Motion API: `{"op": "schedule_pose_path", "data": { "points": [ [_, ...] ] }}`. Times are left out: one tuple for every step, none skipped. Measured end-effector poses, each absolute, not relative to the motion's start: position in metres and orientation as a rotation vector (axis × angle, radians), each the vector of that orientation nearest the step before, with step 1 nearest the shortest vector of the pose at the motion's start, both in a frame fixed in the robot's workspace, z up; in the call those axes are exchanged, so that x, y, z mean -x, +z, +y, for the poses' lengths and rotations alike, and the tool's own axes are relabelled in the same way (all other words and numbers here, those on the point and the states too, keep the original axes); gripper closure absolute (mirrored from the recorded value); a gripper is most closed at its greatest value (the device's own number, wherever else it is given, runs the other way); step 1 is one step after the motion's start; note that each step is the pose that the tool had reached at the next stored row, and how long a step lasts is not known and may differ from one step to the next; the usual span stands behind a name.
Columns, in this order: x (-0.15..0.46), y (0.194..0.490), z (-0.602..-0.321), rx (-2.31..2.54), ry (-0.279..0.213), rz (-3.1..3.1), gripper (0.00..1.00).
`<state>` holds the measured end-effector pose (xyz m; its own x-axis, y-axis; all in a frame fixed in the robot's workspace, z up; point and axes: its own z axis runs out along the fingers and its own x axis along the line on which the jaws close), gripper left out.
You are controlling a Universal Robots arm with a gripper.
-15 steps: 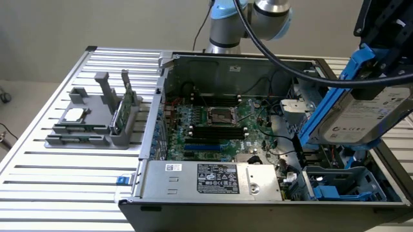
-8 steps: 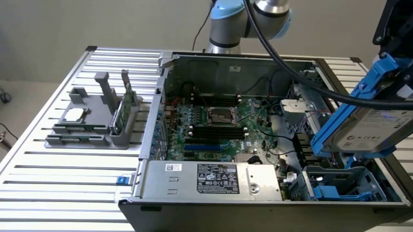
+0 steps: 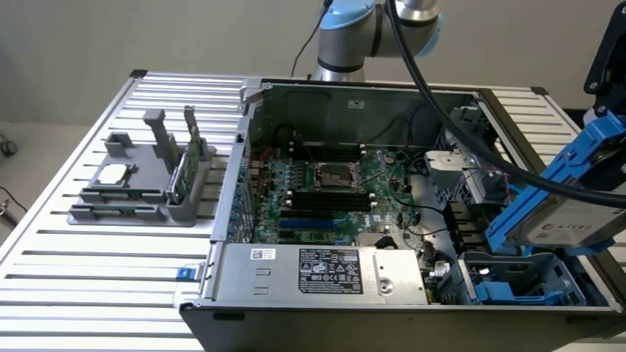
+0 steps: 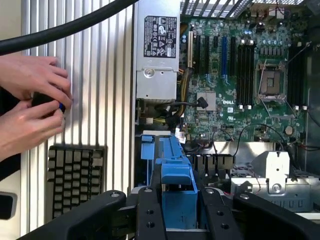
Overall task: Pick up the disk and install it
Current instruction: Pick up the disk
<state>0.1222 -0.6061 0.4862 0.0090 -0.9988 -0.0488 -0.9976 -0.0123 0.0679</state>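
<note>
You are looking at a slatted metal table [image 3: 88, 271] carrying an open computer case [image 3: 242, 169] that lies on its side. Inside the case you can see the green motherboard [image 3: 323, 183], and a silver power supply [image 3: 313, 273] sits along the case's near edge.

On the table towards the exterior view's left stands a grey fixture [image 3: 146, 187]. It carries a thin green circuit stick [image 3: 181, 176] on edge and a small silver chip [image 3: 113, 174].

Your end effector [image 4: 177, 212] is pinching the disk [image 3: 572, 220], with its black fingers [image 4: 150, 210] pressed against both sides of the blue carrier. The disk hangs tilted in the air at the exterior view's right, above the case's drive bay [image 3: 514, 282] and clear of it.

In the wrist view, a black keyboard [image 4: 75, 177] lies on the table beside the case. Near it, a person's two hands [image 4: 30, 77] hold a small dark object [image 4: 42, 98] between them.
</note>
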Motion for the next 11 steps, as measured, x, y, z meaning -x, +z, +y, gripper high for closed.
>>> {"op": "schedule_pose_path", "data": {
  "points": [
    [-0.122,0.485,-0.606,-2.222,-0.13,-2.198,0.67],
    [-0.122,0.483,-0.606,-2.223,-0.132,-2.199,0.67],
    [-0.123,0.481,-0.606,-2.223,-0.132,-2.199,0.67],
    [-0.123,0.479,-0.606,-2.223,-0.132,-2.199,0.67],
    [-0.123,0.477,-0.606,-2.223,-0.133,-2.199,0.67],
    [-0.123,0.475,-0.606,-2.223,-0.133,-2.199,0.67],
    [-0.123,0.474,-0.606,-2.223,-0.133,-2.199,0.67],
    [-0.123,0.472,-0.606,-2.223,-0.133,-2.199,0.67],
    [-0.123,0.47,-0.606,-2.223,-0.133,-2.199,0.67],
    [-0.123,0.468,-0.606,-2.223,-0.133,-2.199,0.67],
    [-0.123,0.466,-0.606,-2.223,-0.133,-2.199,0.67]
  ]
}}
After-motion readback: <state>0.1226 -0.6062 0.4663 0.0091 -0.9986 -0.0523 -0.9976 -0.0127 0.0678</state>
